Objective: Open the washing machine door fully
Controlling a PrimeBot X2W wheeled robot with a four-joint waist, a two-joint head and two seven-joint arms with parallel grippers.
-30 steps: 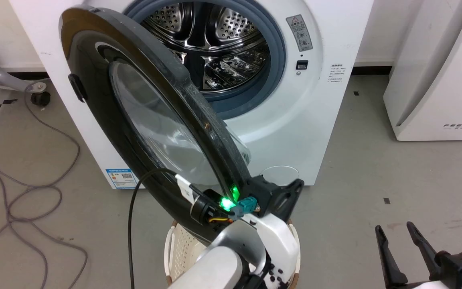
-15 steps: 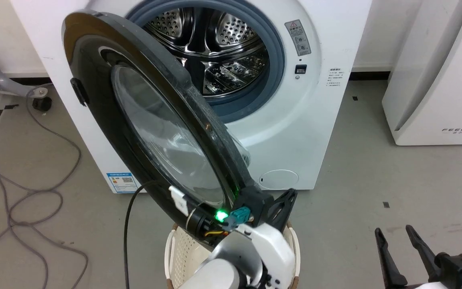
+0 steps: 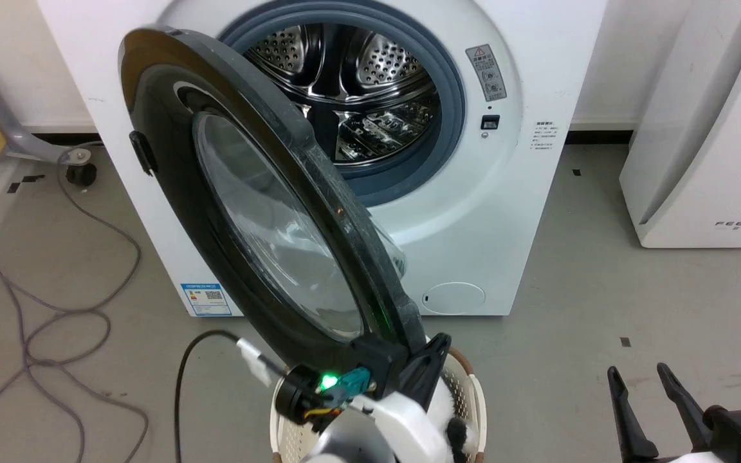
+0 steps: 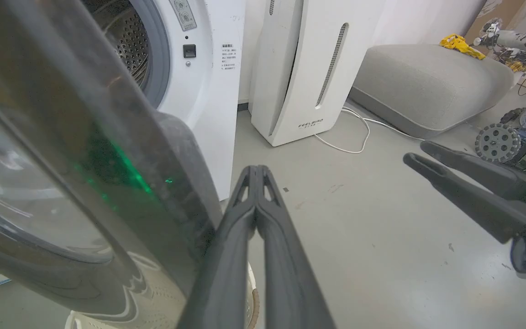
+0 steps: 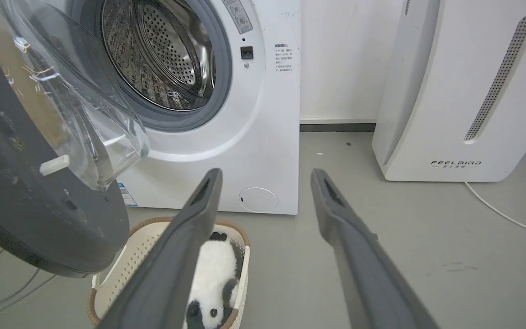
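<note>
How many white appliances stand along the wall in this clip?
2: the washing machine in the middle of the head view, and the FEELBIRD appliance to its right. Others may stand outside the frames.

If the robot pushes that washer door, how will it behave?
The washing machine door looks rigid and hinged at its left, so it would probably swing rather than flex. Its glossy rim may be slippery; the glass bowl suggests some weight.

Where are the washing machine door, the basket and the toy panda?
washing machine door [image 3: 267, 225]: head view, on its clear glass window.
basket [image 5: 121, 262]: right wrist view, on its perforated inner wall.
toy panda [image 5: 217, 269]: right wrist view, on its white body.
</note>
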